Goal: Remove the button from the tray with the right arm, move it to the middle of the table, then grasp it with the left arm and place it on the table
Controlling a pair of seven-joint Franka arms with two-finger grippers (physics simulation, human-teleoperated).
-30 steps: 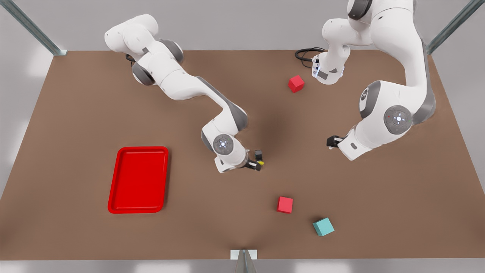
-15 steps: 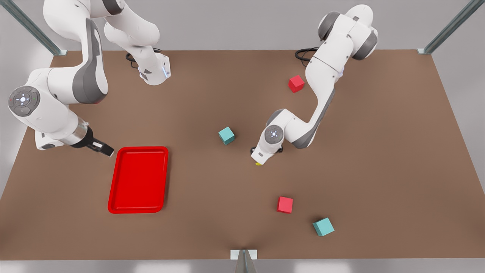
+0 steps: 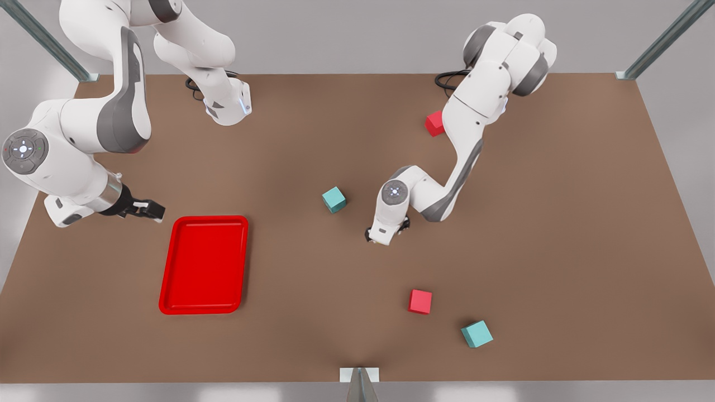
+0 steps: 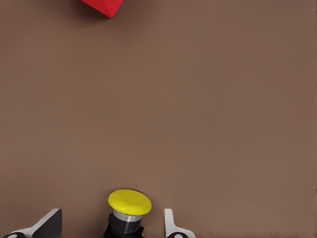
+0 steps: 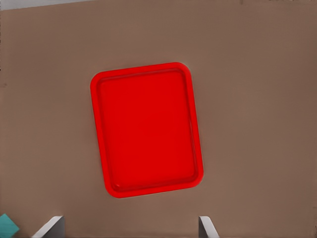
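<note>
The button (image 4: 130, 203), yellow cap on a dark body, lies on its side on the brown table (image 3: 558, 251) near its middle. My left gripper (image 4: 112, 215) is open around it, with a gap between each finger and the button's body. In the front view this gripper (image 3: 382, 237) points down at mid-table and its hand covers the button. My right gripper (image 3: 148, 211) hangs open at the front view's left, just off the far left corner of the red tray (image 3: 204, 265). The tray (image 5: 146, 129) holds nothing.
A teal cube (image 3: 334, 199) lies just left of the left gripper in the front view. A red cube (image 3: 420, 301) and another teal cube (image 3: 476, 334) sit nearer the front edge. One red cube (image 3: 433, 124) lies partly behind the left arm. A red cube corner (image 4: 104, 6) shows ahead.
A second ago the right gripper held the button at mid-table. It has since let go and pulled back beside the tray. The left arm came in and settled over the button.
</note>
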